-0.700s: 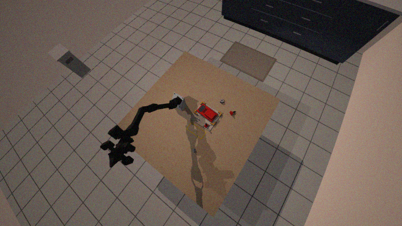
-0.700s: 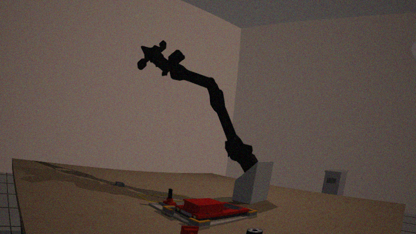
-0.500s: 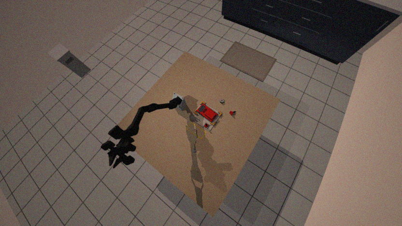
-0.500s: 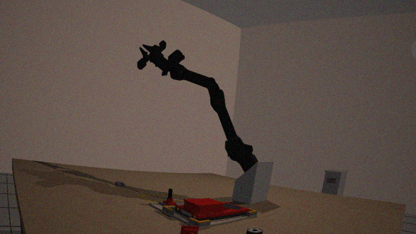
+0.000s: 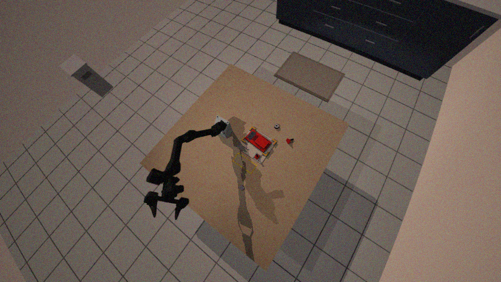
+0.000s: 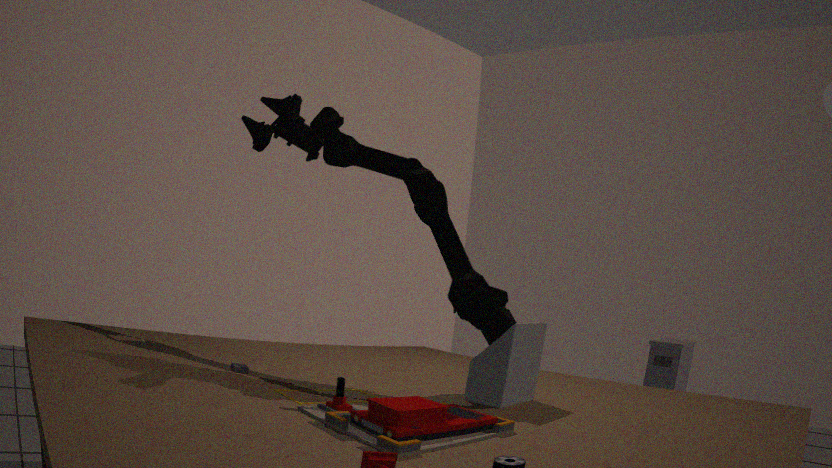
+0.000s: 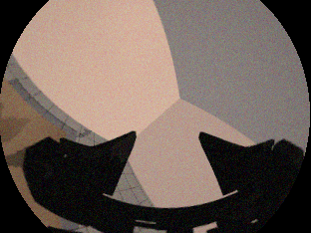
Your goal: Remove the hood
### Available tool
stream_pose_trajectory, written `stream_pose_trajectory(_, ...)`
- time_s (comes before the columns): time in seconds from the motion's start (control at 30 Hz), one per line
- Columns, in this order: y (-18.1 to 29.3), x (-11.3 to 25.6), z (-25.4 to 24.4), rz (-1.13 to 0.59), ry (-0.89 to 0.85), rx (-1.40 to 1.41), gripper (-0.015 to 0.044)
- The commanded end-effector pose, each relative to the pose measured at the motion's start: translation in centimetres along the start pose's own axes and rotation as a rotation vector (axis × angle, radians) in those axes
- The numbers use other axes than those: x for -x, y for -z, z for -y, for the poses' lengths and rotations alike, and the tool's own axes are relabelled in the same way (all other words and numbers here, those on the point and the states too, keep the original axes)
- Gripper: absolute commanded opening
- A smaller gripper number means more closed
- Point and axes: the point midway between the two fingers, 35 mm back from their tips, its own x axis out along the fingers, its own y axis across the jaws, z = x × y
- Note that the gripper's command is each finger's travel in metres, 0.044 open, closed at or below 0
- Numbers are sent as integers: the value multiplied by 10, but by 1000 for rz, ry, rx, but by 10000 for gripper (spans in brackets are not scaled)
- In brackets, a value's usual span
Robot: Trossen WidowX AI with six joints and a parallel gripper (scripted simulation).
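Observation:
The toy car (image 5: 259, 140) (image 6: 407, 412) is red with a raised block and a dark grey patch on its lower end. I cannot tell the hood's edges from the body. The car sits on a pale frame (image 5: 250, 150) with yellow-orange corners. The marked area is a thin yellow outline (image 5: 250, 172) on the table beside the frame, partly under the arm's shadow. My gripper (image 5: 165, 217) (image 6: 252, 108) (image 7: 167, 135) is wide open and empty, high in the air and far from the car. Neither the car nor the outline shows in the wrist view.
A small red piece with a black post (image 5: 256, 156) (image 6: 339, 401) stands at the frame's edge. Another red piece (image 5: 289, 141) (image 6: 378, 459) and a round ring-like part (image 5: 276, 126) (image 6: 509, 462) lie beyond the car. A small grey object (image 5: 241, 188) (image 6: 239, 367) lies past the outline.

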Motion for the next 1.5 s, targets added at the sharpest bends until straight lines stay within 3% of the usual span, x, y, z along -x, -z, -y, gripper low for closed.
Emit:
stream_pose_trajectory(0.0, -1, -8, -39, -9, -84, -116, 440)
stream_pose_trajectory(0.33, -22, -18, -156, -80, -346, -454, 440)
stream_pose_trajectory(0.77, -72, 1, -278, -208, -654, -725, 440)
stream_pose_trajectory(1.1, -130, 45, -380, -383, -934, -928, 440)
stream_pose_trajectory(1.47, -200, 124, -467, -636, -1211, -1039, 440)
